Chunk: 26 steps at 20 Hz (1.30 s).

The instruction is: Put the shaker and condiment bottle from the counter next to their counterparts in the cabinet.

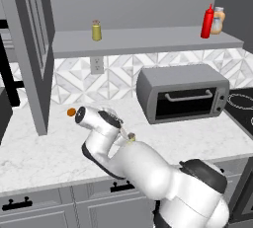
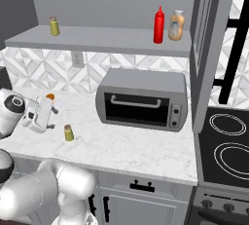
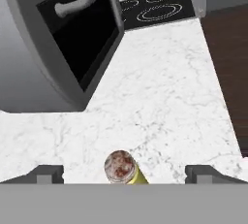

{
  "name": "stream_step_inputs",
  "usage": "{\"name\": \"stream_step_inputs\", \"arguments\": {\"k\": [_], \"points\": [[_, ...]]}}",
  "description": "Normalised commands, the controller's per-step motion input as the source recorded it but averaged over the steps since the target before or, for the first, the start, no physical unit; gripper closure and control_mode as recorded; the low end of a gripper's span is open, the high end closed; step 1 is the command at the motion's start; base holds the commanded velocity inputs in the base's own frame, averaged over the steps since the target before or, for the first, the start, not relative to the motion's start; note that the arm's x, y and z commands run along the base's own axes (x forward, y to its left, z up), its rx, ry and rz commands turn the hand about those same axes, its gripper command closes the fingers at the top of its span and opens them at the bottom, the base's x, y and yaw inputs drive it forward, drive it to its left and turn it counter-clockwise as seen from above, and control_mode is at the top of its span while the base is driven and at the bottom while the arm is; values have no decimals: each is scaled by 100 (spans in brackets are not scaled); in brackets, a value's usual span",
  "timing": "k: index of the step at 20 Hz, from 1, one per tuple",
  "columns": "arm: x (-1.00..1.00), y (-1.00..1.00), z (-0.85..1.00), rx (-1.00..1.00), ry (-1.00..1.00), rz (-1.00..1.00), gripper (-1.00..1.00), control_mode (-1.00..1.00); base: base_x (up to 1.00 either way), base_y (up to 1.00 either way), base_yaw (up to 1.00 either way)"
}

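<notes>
Meanwhile, on the marble counter [image 3: 164, 97], the olive-yellow shaker [image 3: 122, 168] stands upright just beyond the fingertips [image 3: 47, 173] of the wide-open, empty gripper [image 3: 125, 173], left of the toaster oven [image 2: 142, 99].

open marble counter [image 2: 126, 151] around shaker [image 2: 69, 132], toaster oven [image 2: 142, 100] bulking to the right, well apart
</notes>
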Motion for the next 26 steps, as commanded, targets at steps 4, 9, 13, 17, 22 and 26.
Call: {"name": "stream_step_inputs", "arguments": {"k": [4,9,13,17,22,26], "points": [[26,0,-81,-43,35,-18,-100,-100,0,0,0],[14,0,-8,-3,7,-1,-100,-100,0,0,0],[26,2,-4,-3,0,0,-100,-100,0,0,0],[0,-21,-48,-31,5,3,-100,-100,0,0,0],[0,-3,-3,-4,1,0,-100,-100,0,0,0],[0,-8,0,0,0,0,-100,-100,0,0,0]]}}
